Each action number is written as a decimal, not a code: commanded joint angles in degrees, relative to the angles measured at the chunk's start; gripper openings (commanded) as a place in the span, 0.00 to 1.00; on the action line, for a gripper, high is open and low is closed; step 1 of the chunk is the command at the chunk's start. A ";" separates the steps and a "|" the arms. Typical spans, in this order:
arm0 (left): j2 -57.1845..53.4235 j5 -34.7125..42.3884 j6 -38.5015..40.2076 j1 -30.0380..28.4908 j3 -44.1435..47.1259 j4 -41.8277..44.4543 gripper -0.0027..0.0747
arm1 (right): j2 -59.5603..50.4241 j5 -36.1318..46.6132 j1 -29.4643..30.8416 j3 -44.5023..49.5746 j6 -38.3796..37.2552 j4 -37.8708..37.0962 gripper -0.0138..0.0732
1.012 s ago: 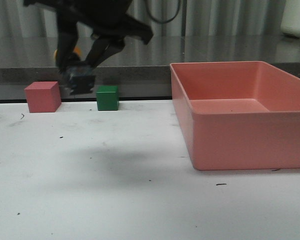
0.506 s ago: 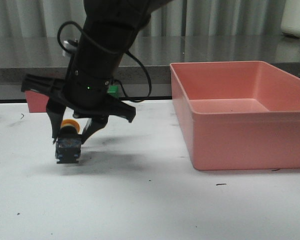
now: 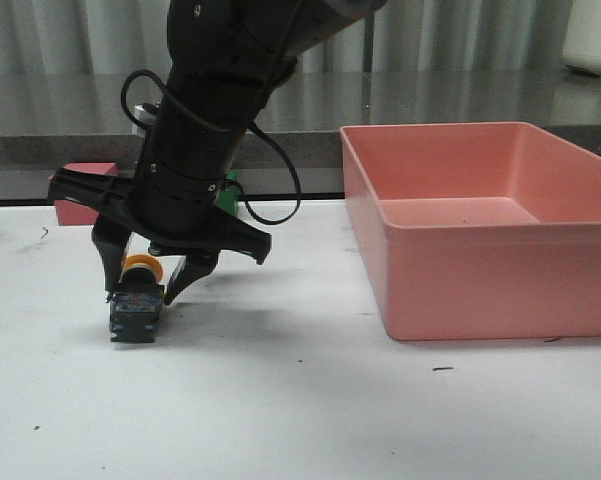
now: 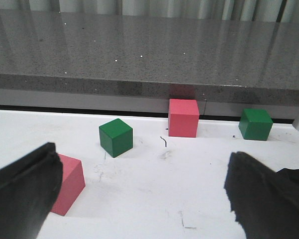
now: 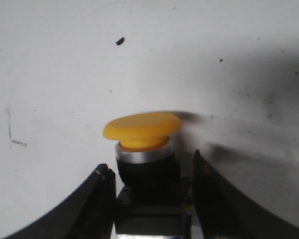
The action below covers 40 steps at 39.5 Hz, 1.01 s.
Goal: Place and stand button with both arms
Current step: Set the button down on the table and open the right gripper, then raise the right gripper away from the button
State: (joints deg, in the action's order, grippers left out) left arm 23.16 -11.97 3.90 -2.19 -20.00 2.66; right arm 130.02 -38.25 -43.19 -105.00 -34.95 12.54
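One button (image 3: 136, 297) lying on its side, on table (image 3: 280, 400).

The right arm (image 3: 215, 110) is glossy black and bulky, with a rounded wrist housing. A thin black cable (image 3: 280, 165) loops out from its side and back in. A small silver-grey cylindrical part (image 3: 140, 115) juts from its upper left edge. Flat black wing-like plates flare out above the right claw (image 3: 148, 278), whose tapered fingers (image 5: 97, 204) are matt black. The left claw (image 4: 144, 199) shows only two blunt, dark fingers (image 4: 20, 194), out of focus.
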 commanded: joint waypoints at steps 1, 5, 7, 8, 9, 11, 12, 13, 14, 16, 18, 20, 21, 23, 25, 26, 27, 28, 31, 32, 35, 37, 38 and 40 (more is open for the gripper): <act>0.77 4.81 0.39 -0.11 -2.16 -0.35 0.86 | -3.51 2.63 0.31 -1.98 -0.08 0.19 0.69; 0.77 4.81 0.39 -0.11 -2.16 -0.35 0.86 | -4.19 2.76 0.31 -1.98 -0.08 0.19 0.69; 0.77 4.81 0.39 -0.11 -2.16 -0.35 0.86 | -5.86 2.76 0.31 -1.98 -0.02 0.19 0.69; 0.77 4.81 0.39 -0.11 -2.16 -0.35 0.86 | -6.67 2.69 0.31 -1.98 0.23 0.10 0.69; 0.77 4.81 0.39 -0.11 -2.16 -0.35 0.86 | -7.36 2.64 0.31 -1.98 0.76 -0.09 0.69; 0.77 4.81 0.39 -0.11 -2.16 -0.35 0.86 | -9.23 2.38 0.31 -1.98 2.83 -0.59 0.63; 0.77 4.81 0.39 -0.11 -2.16 -0.35 0.86 | -9.65 2.11 0.31 -1.98 4.17 -0.64 0.61; 0.77 4.81 0.39 -0.11 -2.16 -0.35 0.86 | -10.59 1.54 0.31 -1.98 5.60 -0.64 0.56; 0.77 4.81 0.39 -0.11 -2.16 -0.35 0.86 | -11.49 1.01 0.31 -1.98 7.43 -0.64 0.49; 0.77 4.81 0.39 -0.11 -2.16 -0.35 0.86 | -12.77 -0.29 0.31 -1.98 10.18 -0.64 0.39; 0.77 4.81 0.39 -0.11 -2.16 -0.35 0.86 | -14.11 -1.69 0.36 -1.98 13.00 -0.64 0.26; 0.77 4.81 0.39 -0.11 -2.16 -0.35 0.86 | -15.90 -3.93 0.77 -1.98 13.97 -0.69 0.10; 0.77 4.81 0.39 -0.11 -2.16 -0.35 0.86 | -16.46 -4.99 1.06 -1.98 13.97 -0.69 0.08; 0.77 4.81 0.39 -0.11 -2.16 -0.35 0.86 | -18.17 -7.61 2.23 -1.98 14.45 -0.77 0.08; 0.77 4.81 0.39 -0.11 -2.16 -0.35 0.86 | -19.70 -10.62 3.66 -1.98 16.86 -0.77 0.08; 0.77 4.81 0.39 -0.11 -2.16 -0.35 0.86 | -20.49 -11.37 4.33 -1.84 18.06 -0.77 0.08; 0.77 4.81 0.39 -0.11 -2.16 -0.35 0.86 | -21.11 -12.41 4.88 -1.63 18.93 -0.77 0.08; 0.77 4.81 0.39 -0.11 -2.16 -0.35 0.86 | -22.10 -13.09 5.61 -1.36 19.98 -0.77 0.08; 0.77 4.81 0.39 -0.11 -2.16 -0.35 0.86 | -25.36 -14.31 7.80 1.31 22.73 -0.77 0.08; 0.77 4.81 0.39 -0.11 -2.16 -0.35 0.86 | -26.75 -14.36 8.73 2.70 23.80 -0.82 0.08; 0.77 4.81 0.39 -0.11 -2.16 -0.35 0.86 | -32.39 -14.49 12.91 8.99 26.32 -0.89 0.08; 0.77 4.81 0.39 -0.11 -2.16 -0.35 0.86 | -36.10 -14.38 15.74 13.92 28.65 -1.31 0.08; 0.77 4.81 0.39 -0.11 -2.16 -0.35 0.86 | -37.81 -14.19 16.98 16.82 30.41 -1.64 0.08; 0.77 4.81 0.39 -0.11 -2.16 -0.35 0.86 | -42.10 -13.56 19.89 22.82 32.90 -3.00 0.08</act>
State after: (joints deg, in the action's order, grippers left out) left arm 23.16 -11.97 3.90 -2.19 -20.00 2.66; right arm 94.52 -53.95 -26.14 -86.68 -5.78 10.72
